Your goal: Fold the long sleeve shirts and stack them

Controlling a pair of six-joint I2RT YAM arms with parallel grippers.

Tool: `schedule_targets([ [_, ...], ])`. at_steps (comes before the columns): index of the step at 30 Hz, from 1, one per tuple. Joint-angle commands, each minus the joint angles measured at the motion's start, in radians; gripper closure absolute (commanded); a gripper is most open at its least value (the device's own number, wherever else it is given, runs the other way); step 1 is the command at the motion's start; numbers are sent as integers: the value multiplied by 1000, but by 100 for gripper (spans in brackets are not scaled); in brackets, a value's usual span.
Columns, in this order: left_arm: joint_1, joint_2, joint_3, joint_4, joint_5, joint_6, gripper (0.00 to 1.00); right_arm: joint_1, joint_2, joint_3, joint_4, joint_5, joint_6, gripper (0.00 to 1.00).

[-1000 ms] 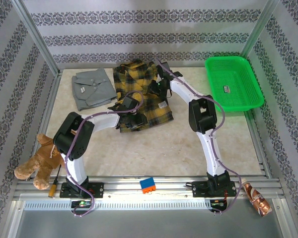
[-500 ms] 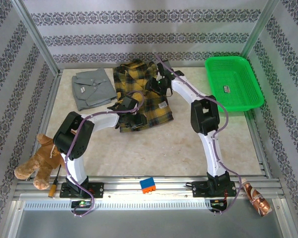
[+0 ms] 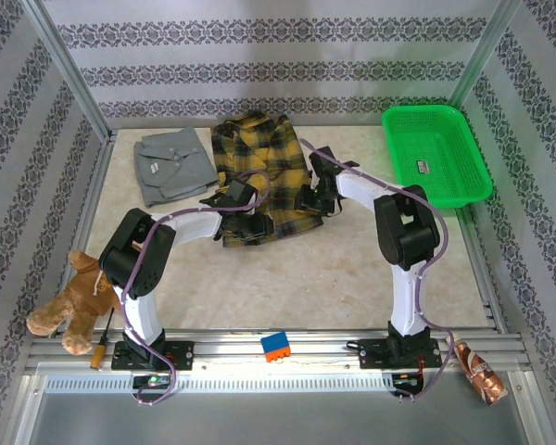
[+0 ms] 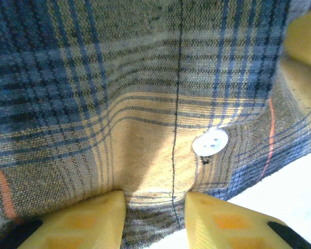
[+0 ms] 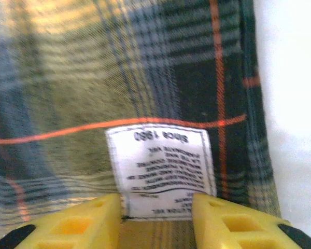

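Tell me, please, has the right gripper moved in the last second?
Yes. The right gripper came toward the bases: once level with the middle of the green basket, now level with its near rim, over the plaid shirt.

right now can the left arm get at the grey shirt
Probably: the left gripper is part open over the plaid shirt, and the grey shirt lies close beside it with nothing between.

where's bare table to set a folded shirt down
Widest bare table: the near middle, up to the plaid shirt. A narrower strip between plaid shirt and basket. Crowded at far left, grey shirt beside plaid shirt.
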Motion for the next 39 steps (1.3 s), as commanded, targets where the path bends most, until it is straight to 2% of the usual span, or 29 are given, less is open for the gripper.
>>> schedule_targets([
  [1,13,12,-26,-126,-46,46,64,10,-18,-67,20,64,-1,62],
  [6,14,-8,-15,-190,-88,104,64,4,-128,-277,30,119,58,65],
  [11,13,10,41,-246,-91,224,63,50,-283,-560,131,73,192,66],
  [14,15,18,67,-280,-112,289,63,97,-341,-659,170,57,278,67],
  [16,17,25,84,-305,-131,320,63,152,-396,-743,223,37,380,68],
  [18,42,33,156,-310,-155,365,62,350,-553,-885,366,41,684,65],
  [22,56,-2,219,-280,-155,280,54,469,-623,-823,362,46,796,61],
  [26,71,-139,195,-227,-161,139,40,507,-672,-728,253,61,773,50],
  [28,79,-235,158,-239,-176,79,34,504,-726,-725,226,75,769,49],
  [32,95,-493,0,-268,-194,-53,22,486,-858,-690,83,99,684,43],
  [36,98,-733,-215,-260,-143,-217,18,424,-947,-587,-101,124,463,39],
  [39,95,-832,-368,-186,-93,-326,23,315,-908,-483,-219,90,249,40],
])
